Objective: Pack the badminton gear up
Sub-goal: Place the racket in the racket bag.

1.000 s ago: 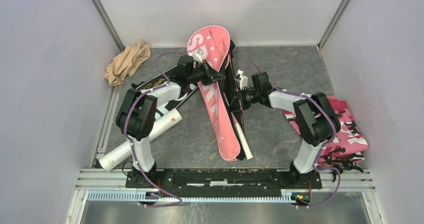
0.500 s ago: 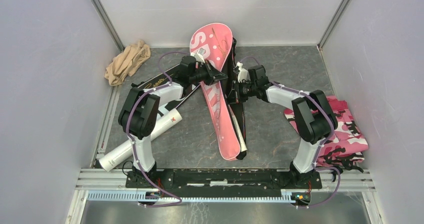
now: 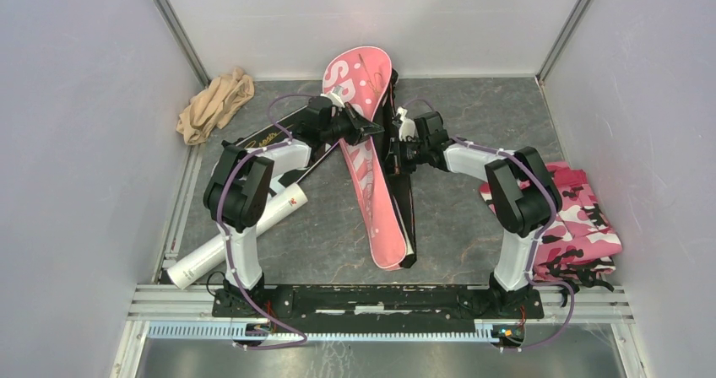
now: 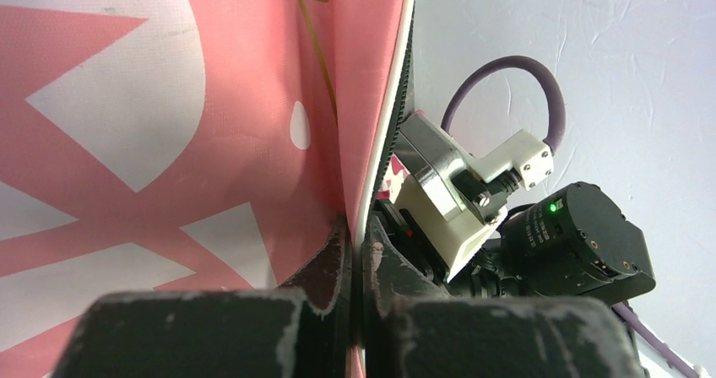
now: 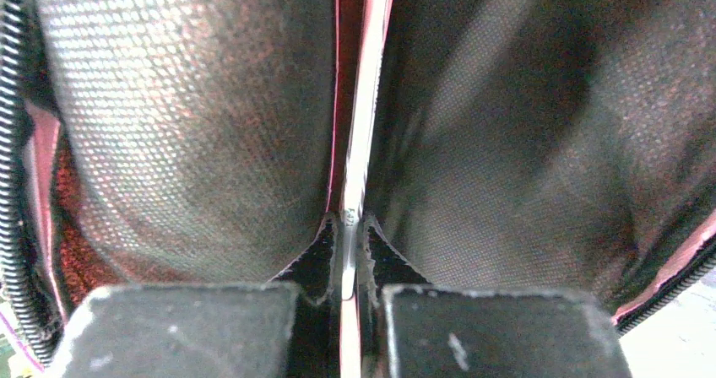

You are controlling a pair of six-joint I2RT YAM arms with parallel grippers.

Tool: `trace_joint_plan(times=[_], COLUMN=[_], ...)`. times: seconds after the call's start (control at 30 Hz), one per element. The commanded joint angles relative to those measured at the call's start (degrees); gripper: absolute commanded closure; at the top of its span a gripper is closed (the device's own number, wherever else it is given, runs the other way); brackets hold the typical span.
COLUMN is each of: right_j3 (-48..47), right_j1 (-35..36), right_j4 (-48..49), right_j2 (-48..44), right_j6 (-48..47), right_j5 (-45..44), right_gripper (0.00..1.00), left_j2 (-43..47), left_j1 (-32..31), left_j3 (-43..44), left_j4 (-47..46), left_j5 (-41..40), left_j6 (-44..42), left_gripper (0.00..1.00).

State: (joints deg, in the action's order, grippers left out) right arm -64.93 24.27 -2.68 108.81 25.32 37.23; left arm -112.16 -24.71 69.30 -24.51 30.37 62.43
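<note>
- The pink bag [image 3: 368, 154] is laid lengthwise down the middle of the worktop [image 3: 460, 234], its round end lifted against the back wall at the upper centre and its narrow end near the arm bases.
- The left claw [image 4: 355, 236] is pinched shut on the pink bag's white-piped edge.
- The right claw [image 5: 348, 264] is closed on a thin pink-and-white strip [image 5: 365, 99] between dark mesh walls; whether it is a racket frame or a bag edge cannot be told.
- The pink bag's black inside shows along its right edge.
- The white tube [image 3: 250, 236] is laid slantwise at the lower left, beside the left rail.
- The beige cloth [image 3: 215, 104] is bunched in the upper-left corner, and the camouflage cloth [image 3: 587, 218] against the right wall.
- Bare worktop is left at the lower centre and upper right.
</note>
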Motion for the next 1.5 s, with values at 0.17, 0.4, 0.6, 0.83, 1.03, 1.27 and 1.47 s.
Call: trace_joint_plan(times=[0.17, 0.4, 0.6, 0.83, 1.03, 1.27, 1.47], right_j3=[0.06, 1.44, 3.39, 8.05, 8.31, 6.38, 5.59], right_j1=[1.20, -0.27, -1.31, -0.63, 1.04, 1.44, 1.76], right_j4=[4.05, -0.66, -5.53, -2.86, -1.27, 0.21, 6.06], right_j2=[-3.45, -6.90, -9.70, -9.34, -6.71, -3.96, -4.73], right_j6=[-7.13, -15.44, -21.95, -21.87, -20.04, -17.15, -12.33], right_j5=[-3.20, -3.64, -2.75, 4.45, 6.30, 8.50, 7.06], right_gripper=[0.73, 0.59, 0.55, 0.42, 0.43, 0.79, 1.00], left_j2=[0.46, 2.12, 3.06, 2.79, 2.36, 2.34, 1.13], left_j1=[0.50, 1.50, 1.86, 1.92, 1.90, 1.81, 1.78], left_j3=[4.03, 4.45, 4.60, 5.42, 5.61, 5.04, 3.40], left_j4=[-3.82, -2.95, -2.91, -3.20, -3.29, -3.66, -7.78], left_j5=[5.41, 6.09, 6.44, 7.13, 7.26, 7.59, 8.45], left_j6=[3.36, 0.77, -0.22, -0.39, -0.41, -0.47, 3.45], left_gripper=[0.98, 0.98, 0.98, 0.98, 0.98, 0.98, 0.98])
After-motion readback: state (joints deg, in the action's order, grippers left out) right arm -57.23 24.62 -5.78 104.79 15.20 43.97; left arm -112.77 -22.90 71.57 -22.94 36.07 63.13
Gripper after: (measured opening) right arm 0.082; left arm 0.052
